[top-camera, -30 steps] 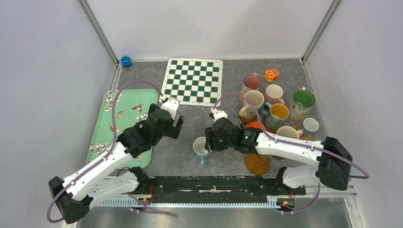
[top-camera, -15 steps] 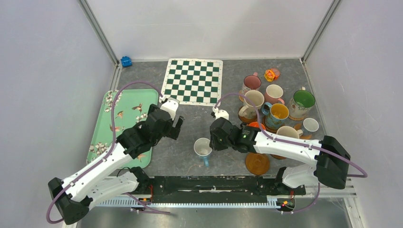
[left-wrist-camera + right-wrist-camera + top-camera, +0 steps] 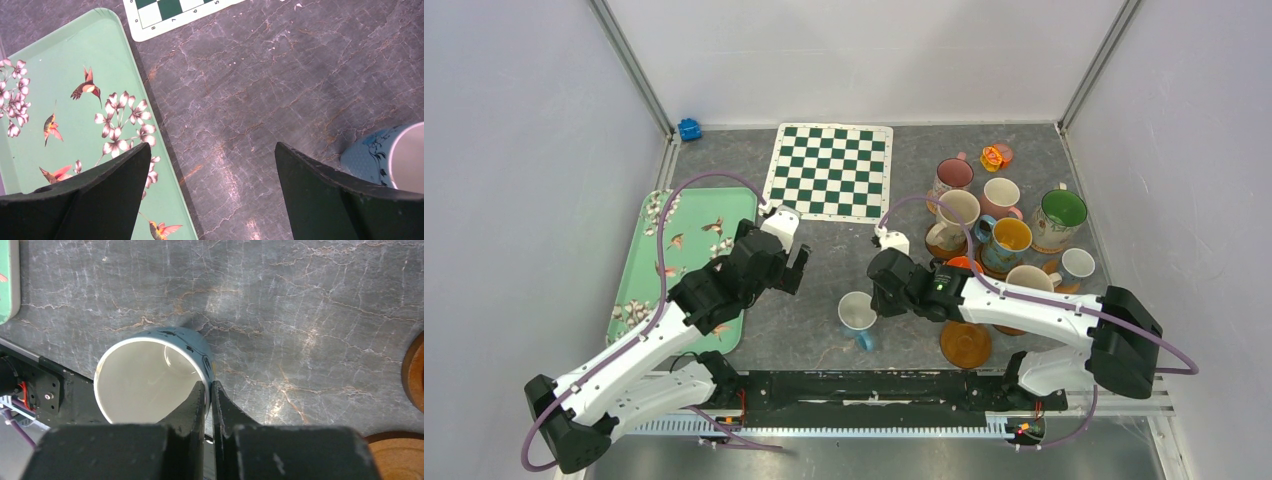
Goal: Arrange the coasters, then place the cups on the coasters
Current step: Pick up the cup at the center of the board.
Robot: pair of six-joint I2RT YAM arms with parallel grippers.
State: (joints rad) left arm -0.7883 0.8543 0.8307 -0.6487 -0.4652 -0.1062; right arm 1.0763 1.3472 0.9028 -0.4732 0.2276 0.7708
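Upright blue cup (image 3: 857,312), front centre

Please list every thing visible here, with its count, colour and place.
table: one, grey marbled, under everything
chequered mat: one, green and white, far centre
tray: one, mint green, left side
small blue thing: one, far left corner
toy: one, orange-yellow, far right
cups: about eight, mixed colours, clustered right
blue cup: one, white inside, near centre
coasters: one brown bare, near right; others under cups, count unclear
left arm: white-black; left jaws open beside tray
right arm: white-black; right jaws shut on blue cup's rim
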